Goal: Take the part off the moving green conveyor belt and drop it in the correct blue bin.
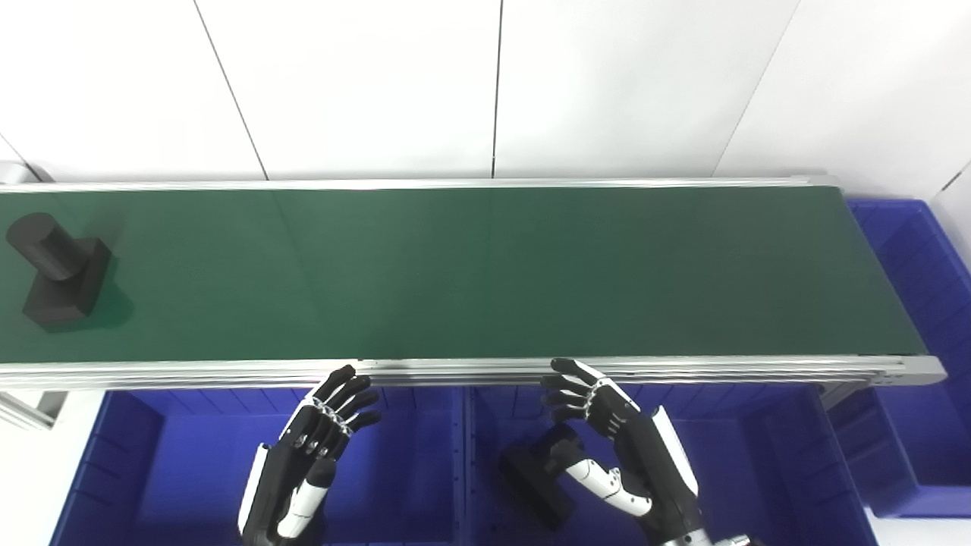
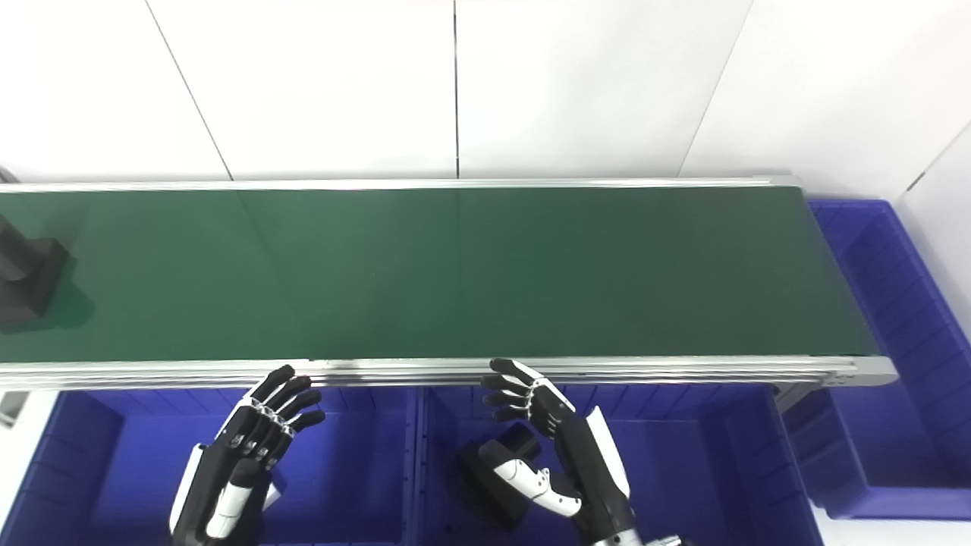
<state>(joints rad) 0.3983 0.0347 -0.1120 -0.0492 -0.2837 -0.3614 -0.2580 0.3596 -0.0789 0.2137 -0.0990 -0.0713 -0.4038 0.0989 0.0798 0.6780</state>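
A dark part (image 1: pixel 57 269), a cylinder on a block base, sits at the far left end of the green conveyor belt (image 1: pixel 485 273). Both hands hover just below the belt's near rail over the blue bins (image 1: pixel 129 470). The left hand (image 1: pixel 318 432) and right hand (image 1: pixel 614 440) are empty, fingers spread. Another dark part (image 1: pixel 535 478) lies in the middle bin beneath the right hand.

Behind everything you've got a white panelled wall (image 1: pixel 364 83), thin dark seams (image 1: pixel 497 87) running down it, evenly lit, with soft glare.
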